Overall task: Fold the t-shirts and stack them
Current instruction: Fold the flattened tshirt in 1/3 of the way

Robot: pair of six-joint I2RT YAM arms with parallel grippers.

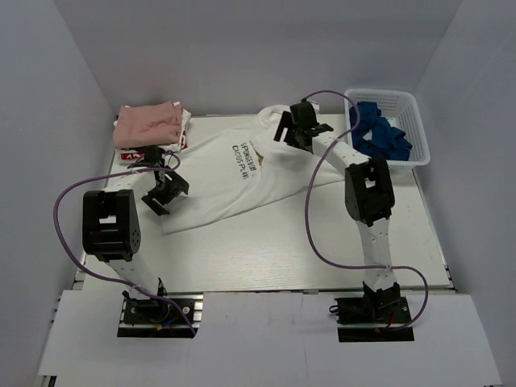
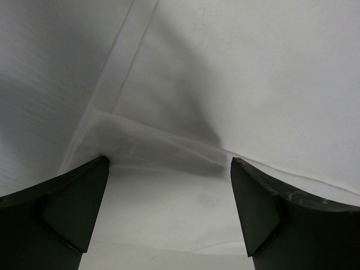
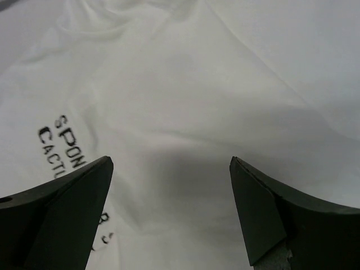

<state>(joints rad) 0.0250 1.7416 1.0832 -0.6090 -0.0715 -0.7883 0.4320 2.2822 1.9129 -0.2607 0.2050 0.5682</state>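
because the large white cotton t-shirt with dark lettering lies spread open and askew across the middle of the pale table, it looks to be the one awaiting its fold. the dusty-pink folded tee sits at the far left corner on top of a white-and-red printed tee, of which only an edge shows. that pile reads as the stack the white shirt should join.

the left gripper hangs low over the shirt's near-left end. its jaws are apart and hold nothing. its wrist view shows a hemmed corner with a thin doubled layer just ahead of the fingertips, probably so the fingers can pinch that edge. the right gripper is at the opposite end, by the collar and shoulder. its jaws are likewise spread wide over smooth cloth, and the lettering runs beside its left finger.

with one arm at each end, the pair seem placed to lift the shirt together, keeping the soft cloth taut.

a white plastic basket of blue cloth stands at the far right.
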